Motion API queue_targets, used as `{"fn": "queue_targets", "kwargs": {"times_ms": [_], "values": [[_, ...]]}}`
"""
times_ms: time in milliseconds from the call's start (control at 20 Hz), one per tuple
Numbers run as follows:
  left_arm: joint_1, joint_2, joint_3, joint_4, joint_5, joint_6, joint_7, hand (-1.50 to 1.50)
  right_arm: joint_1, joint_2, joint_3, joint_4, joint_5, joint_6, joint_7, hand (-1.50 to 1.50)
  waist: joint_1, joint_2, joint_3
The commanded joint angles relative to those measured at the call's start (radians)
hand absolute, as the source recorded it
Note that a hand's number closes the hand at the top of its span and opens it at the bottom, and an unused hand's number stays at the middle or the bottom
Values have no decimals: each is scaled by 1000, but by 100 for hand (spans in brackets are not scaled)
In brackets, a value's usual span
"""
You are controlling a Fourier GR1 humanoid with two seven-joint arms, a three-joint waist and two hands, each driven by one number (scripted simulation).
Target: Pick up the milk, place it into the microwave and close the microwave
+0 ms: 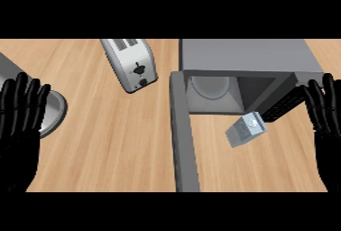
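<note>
A: Checking the milk first, where is it?
B: Small pale grey-blue milk carton [248, 130] on the light wooden counter [113, 149], just outside the mouth of the boxy grey microwave [246, 54], not inside. It looks tilted from this steep angle; can't tell if it stands or lies.
A: Door?
B: Open. The long grey microwave door [185, 149] swings out toward the view's lower edge, left of the carton. A white round turntable plate [212, 86] shows in the cavity. A dark panel [283, 108] sits just right of the carton.
A: Hands?
B: Black left hand [20, 135] at the left edge, fingers straight and spread, pointing up, holding nothing. Black right hand [326, 135] at the right edge, same pose, fingers wide, apart from the carton.
A: Anything else?
B: Silver two-slot toaster [131, 64] lying angled left of the microwave. A grey metal cylinder [58, 108] is partly hidden behind the left hand's fingers.
</note>
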Motion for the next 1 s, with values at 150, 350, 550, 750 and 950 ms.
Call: {"fn": "queue_targets", "kwargs": {"times_ms": [150,350,550,750,950], "values": [[3,-16,0,66,-4,-8,-66,-150,-77,-88,-140,20,-227,133,34,-150,-7,39,27],[27,-70,16,47,179,61,69,-150,-11,-89,-99,3,-373,205,142,-150,-10,40,25],[165,-72,-55,23,196,65,-37,-150,46,-102,-130,43,-386,268,88,-150,-5,38,26],[339,-72,-125,-63,192,31,-96,-150,126,-73,-139,20,-380,288,78,-150,-3,36,26],[346,-73,-144,-37,175,33,-119,-150,150,-64,-149,78,-352,338,36,-150,-6,37,26]]}}
